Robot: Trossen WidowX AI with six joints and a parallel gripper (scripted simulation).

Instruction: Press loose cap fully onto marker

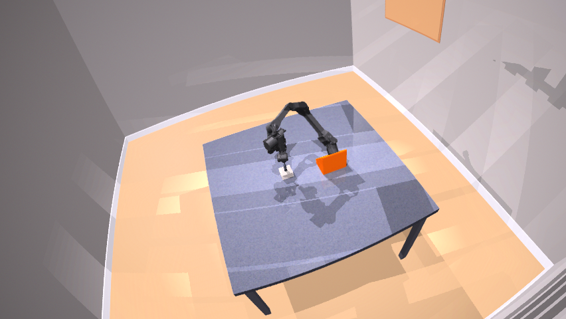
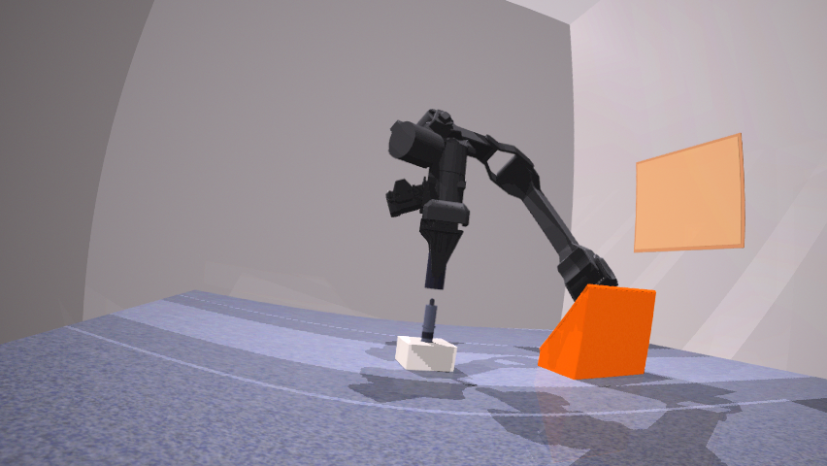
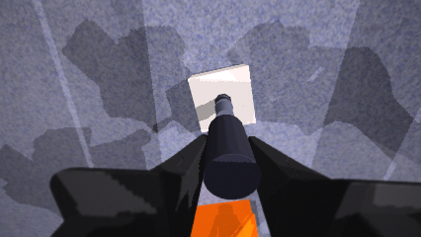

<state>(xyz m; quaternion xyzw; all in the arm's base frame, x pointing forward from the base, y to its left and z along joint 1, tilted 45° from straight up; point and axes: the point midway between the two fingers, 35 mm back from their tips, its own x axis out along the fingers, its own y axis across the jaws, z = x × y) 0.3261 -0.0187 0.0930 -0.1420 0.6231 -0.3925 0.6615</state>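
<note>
Item: marker cap point(image 3: 231, 155), dark, long axis vertical. Held in tool point(image 2: 435, 272), which is clamped on it.
Relation: marker point(image 2: 428, 320) stands upright in white holder block point(image 2: 425, 353) on desk point(image 2: 173, 405), directly below the cap, small gap between, axes nearly aligned.

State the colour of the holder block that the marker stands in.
White; the holder block shows best in the exterior view, with the dark marker upright in it.
</note>
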